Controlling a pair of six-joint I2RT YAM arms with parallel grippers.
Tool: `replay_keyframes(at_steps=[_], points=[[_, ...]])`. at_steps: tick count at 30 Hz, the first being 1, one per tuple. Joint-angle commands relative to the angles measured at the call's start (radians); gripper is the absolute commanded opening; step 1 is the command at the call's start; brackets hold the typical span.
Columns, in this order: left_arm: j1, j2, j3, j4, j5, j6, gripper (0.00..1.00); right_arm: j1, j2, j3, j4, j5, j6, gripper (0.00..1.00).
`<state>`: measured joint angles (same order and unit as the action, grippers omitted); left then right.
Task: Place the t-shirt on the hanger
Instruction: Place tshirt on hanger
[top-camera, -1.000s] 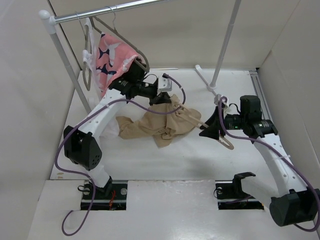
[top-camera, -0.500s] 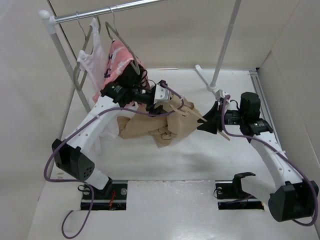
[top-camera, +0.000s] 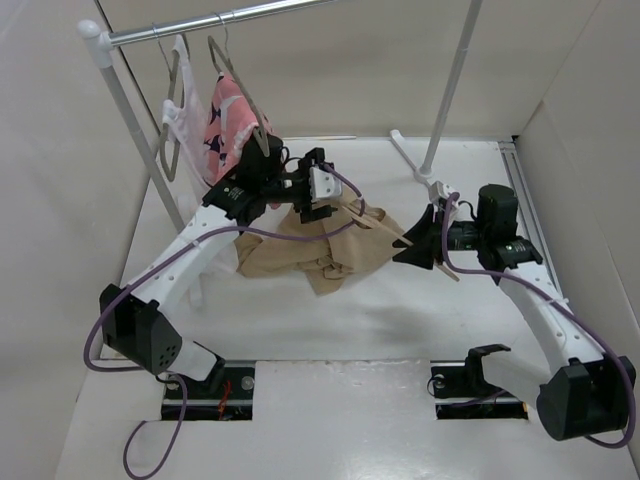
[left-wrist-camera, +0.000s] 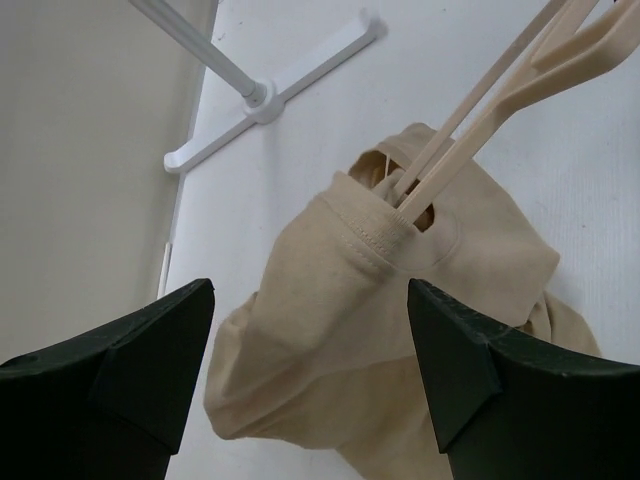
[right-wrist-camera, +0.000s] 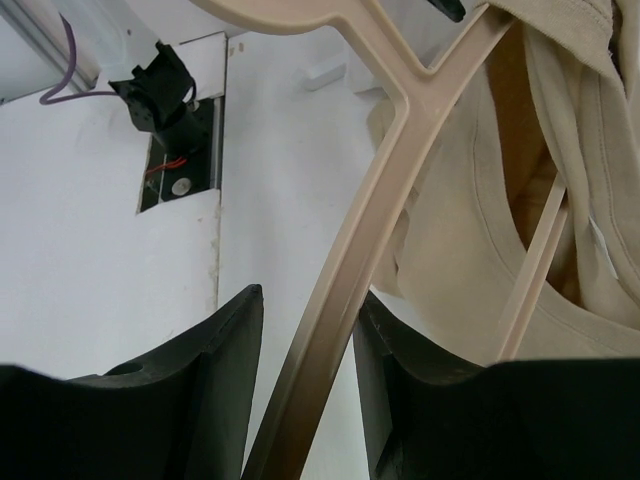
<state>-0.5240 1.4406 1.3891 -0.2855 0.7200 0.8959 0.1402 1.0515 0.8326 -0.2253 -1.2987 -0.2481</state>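
The tan t-shirt (top-camera: 320, 250) lies crumpled on the white table, left of centre. One arm of the beige hanger (top-camera: 390, 230) is pushed into its neck opening; in the left wrist view the hanger (left-wrist-camera: 500, 90) enters the collar of the t-shirt (left-wrist-camera: 330, 330) from the upper right. My right gripper (top-camera: 415, 245) is shut on the hanger's other end, and the hanger's bar (right-wrist-camera: 330, 310) runs between its fingers (right-wrist-camera: 400, 350). My left gripper (top-camera: 322, 200) hovers open just above the shirt's far edge. Its fingers (left-wrist-camera: 150, 350) stand wide apart and hold nothing.
A clothes rail (top-camera: 200, 22) at the back left carries a pink printed garment (top-camera: 225, 120) and a white garment (top-camera: 185, 110) on thick grey hangers, close behind my left arm. The rack's white post (top-camera: 450, 85) and foot (top-camera: 412, 160) stand at the back centre. Walls enclose the sides.
My left gripper has opened, let go of the t-shirt and lifted slightly away from it. The garments on the rail have swung. The right gripper has kept its hold on the hanger.
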Motion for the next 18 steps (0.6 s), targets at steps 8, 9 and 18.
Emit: replay_keyframes(at_steps=[8, 9, 18], points=[[-0.005, 0.081, 0.028, -0.085, 0.01, 0.165, 0.75, 0.042, 0.059, 0.063, 0.043, -0.056, -0.071, 0.0], [-0.005, 0.105, 0.054, -0.133, 0.01, 0.199, 0.73, 0.042, 0.07, 0.075, 0.002, -0.056, -0.088, 0.0], [-0.005, 0.181, 0.093, -0.328, 0.019, 0.391, 0.24, 0.052, 0.128, 0.167, -0.163, -0.056, -0.243, 0.0]])
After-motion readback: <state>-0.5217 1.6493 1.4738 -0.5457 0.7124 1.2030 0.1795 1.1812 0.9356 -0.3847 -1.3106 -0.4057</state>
